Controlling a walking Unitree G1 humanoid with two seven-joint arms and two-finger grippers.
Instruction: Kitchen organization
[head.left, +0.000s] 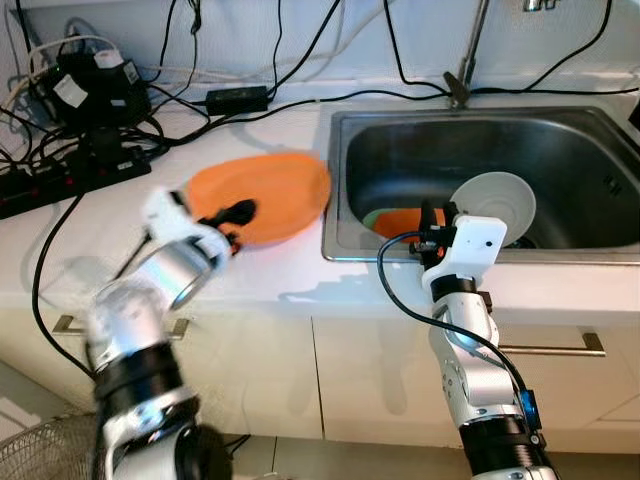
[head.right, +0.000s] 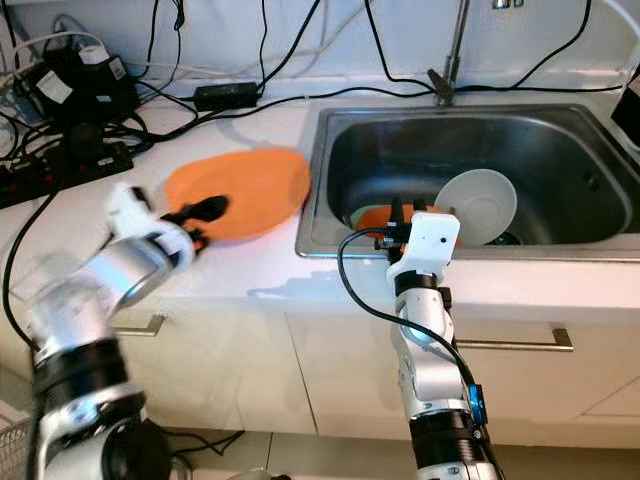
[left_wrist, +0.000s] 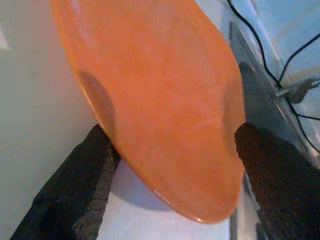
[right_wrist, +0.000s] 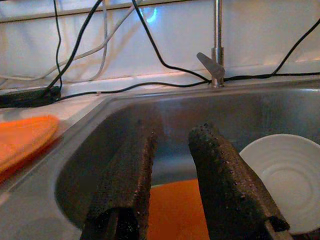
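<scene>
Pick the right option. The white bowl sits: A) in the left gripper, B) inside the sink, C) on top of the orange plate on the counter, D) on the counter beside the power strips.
B: the white bowl lies inside the steel sink, just past the right gripper that hovers over the sink's front edge.

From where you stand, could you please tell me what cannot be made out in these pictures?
- Left arm and left pincer: motion-blurred in both eye views; whether it grips the orange plate is unclear.
- Orange item in the sink: hidden partly by the right pincer and the white bowl; its shape is unclear.
- Tap: cut off by the top edge.
- Black boxes on the counter: labels too small to read.
</scene>
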